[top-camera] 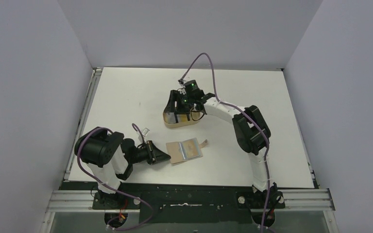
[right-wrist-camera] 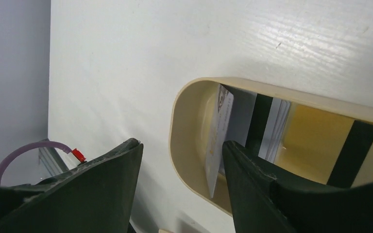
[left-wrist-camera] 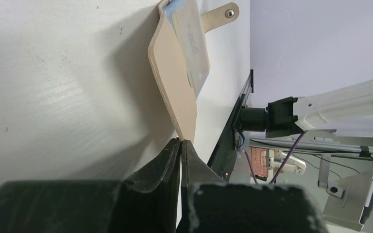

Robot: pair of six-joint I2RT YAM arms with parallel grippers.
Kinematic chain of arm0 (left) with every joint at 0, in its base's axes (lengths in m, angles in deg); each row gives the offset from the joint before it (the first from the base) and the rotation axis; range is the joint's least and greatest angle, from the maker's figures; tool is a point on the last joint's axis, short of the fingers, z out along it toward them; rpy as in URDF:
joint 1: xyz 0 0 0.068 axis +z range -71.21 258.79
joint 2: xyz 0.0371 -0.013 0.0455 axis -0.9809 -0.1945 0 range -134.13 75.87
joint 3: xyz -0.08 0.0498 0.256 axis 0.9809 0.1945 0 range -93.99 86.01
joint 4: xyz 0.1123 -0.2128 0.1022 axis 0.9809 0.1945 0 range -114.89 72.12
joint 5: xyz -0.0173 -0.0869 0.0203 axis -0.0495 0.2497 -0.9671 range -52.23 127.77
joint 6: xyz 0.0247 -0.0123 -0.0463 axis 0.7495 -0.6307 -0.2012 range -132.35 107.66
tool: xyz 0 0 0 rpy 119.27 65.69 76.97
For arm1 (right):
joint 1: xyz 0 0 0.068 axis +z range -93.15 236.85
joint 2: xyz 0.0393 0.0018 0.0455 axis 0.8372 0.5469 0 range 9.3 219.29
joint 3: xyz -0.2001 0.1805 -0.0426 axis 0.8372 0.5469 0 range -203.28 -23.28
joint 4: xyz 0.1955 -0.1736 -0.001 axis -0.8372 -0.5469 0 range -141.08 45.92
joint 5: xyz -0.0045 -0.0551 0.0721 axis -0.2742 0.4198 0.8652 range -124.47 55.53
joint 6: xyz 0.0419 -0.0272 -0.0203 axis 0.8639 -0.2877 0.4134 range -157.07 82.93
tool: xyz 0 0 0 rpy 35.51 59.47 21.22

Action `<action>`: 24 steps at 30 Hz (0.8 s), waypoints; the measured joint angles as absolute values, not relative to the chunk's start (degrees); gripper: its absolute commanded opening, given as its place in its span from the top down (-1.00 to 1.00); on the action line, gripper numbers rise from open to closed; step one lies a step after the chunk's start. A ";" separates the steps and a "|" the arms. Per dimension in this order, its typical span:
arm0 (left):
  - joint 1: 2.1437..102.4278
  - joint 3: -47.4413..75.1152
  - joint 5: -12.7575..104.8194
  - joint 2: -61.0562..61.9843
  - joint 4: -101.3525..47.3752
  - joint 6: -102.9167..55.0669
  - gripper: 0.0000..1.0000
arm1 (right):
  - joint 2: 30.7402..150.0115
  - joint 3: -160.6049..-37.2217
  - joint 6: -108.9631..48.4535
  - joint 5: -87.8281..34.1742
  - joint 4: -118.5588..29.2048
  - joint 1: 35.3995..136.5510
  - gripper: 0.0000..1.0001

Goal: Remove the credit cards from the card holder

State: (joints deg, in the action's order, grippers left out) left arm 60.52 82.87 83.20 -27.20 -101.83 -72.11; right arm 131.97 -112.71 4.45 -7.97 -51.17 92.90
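a white table [top-camera: 126, 97] is enclosed on three sides by pale grey walls [top-camera: 29, 73]. the right arm [top-camera: 247, 131] is stretched forward and bent inward over the table's middle, with a purple cable [top-camera: 212, 73] looped above it. the left arm [top-camera: 102, 153] is folded low near its base and pointed to the right.

an oval tan tray [top-camera: 175, 125] is seen under the right pincer [top-camera: 179, 103], which is released, its fingers spread with nothing held between them. one finger [right-wrist-camera: 107, 179] is placed outside the tray's rim and the other over its inside. in the tray a whitish card [right-wrist-camera: 219, 136] is stood on edge against the inner wall, and striped cards [right-wrist-camera: 272, 128] are laid flat beside it.

the card holder [top-camera: 184, 151] is laid open on the table nearer the bases, just in front of the tray, with its strap tab [left-wrist-camera: 221, 14] pointed away from the left arm. one flap is lifted off the table, and the left pincer [left-wrist-camera: 180, 141] is clenched on that flap's corner. clear plastic sleeves are seen in the holder's other half.
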 measured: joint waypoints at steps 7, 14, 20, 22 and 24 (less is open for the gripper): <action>60.52 82.63 83.18 -26.19 -101.81 -72.81 1.00 | 126.26 -115.83 -4.49 -15.24 -62.93 92.81 -0.49; 60.52 80.88 82.92 -25.80 -100.76 -73.12 1.00 | 102.42 -95.55 -9.50 -22.41 -64.42 92.84 -0.53; 60.55 78.17 82.72 -25.80 -97.09 -72.29 1.00 | 92.87 -76.32 -9.85 -23.66 -63.79 92.27 -0.54; 60.55 77.34 82.72 -25.80 -95.84 -71.74 1.00 | 92.89 -71.97 -9.78 -23.62 -63.81 91.74 -0.55; 60.55 76.62 82.54 -25.32 -93.85 -71.17 1.00 | 92.89 -69.41 -9.56 -23.51 -63.41 91.13 -0.55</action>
